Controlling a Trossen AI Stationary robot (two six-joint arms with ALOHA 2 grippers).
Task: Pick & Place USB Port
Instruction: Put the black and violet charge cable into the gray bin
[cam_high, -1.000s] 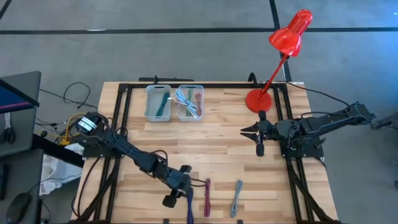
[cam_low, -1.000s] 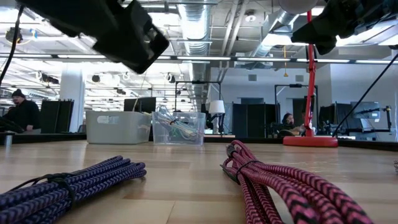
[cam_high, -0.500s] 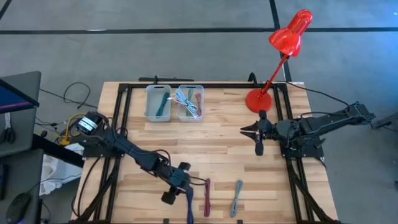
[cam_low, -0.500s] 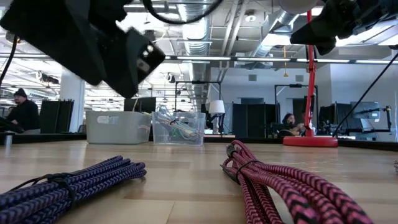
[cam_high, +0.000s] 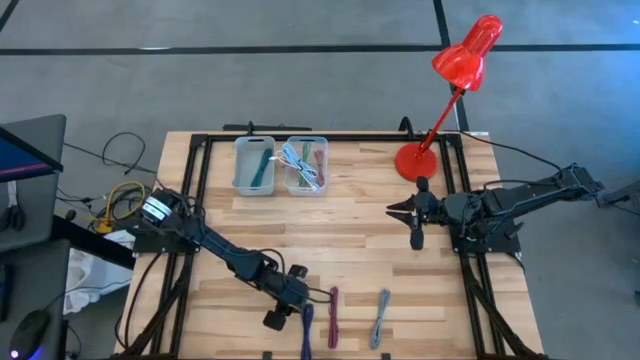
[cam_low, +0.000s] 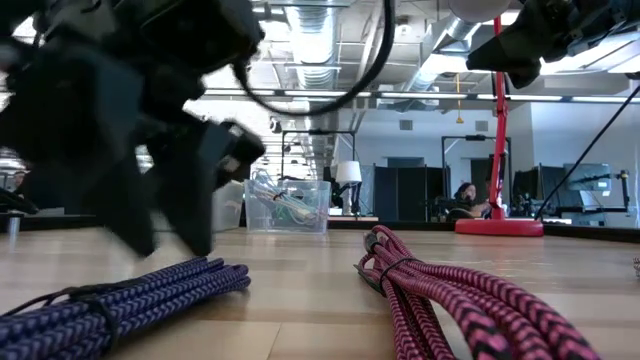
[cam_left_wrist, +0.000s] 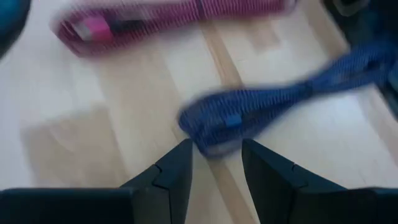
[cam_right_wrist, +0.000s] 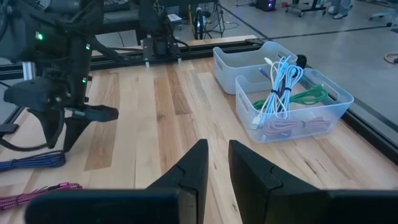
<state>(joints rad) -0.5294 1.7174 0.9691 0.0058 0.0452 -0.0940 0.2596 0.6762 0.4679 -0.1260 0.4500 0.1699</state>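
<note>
Three bundled USB cables lie flat near the table's near edge: blue, pink and grey. My left gripper is low at the blue cable's far end and open. In the left wrist view the gripper has a fingertip on each side of the looped end of the blue cable, with no touch showing. In the low view its fingers reach down to the table just behind the blue cable. My right gripper hovers at mid-table on the right, open by a narrow gap.
Two clear bins stand at the far side, one holding a green cable and one holding several cables. A red desk lamp's base sits at the far right. The pink cable lies close beside the blue one. Bare wood spans mid-table.
My left gripper has come down from above the table until its fingers stand at table height by the blue cable's far end, and it has turned as it dropped. My right arm has kept still.
</note>
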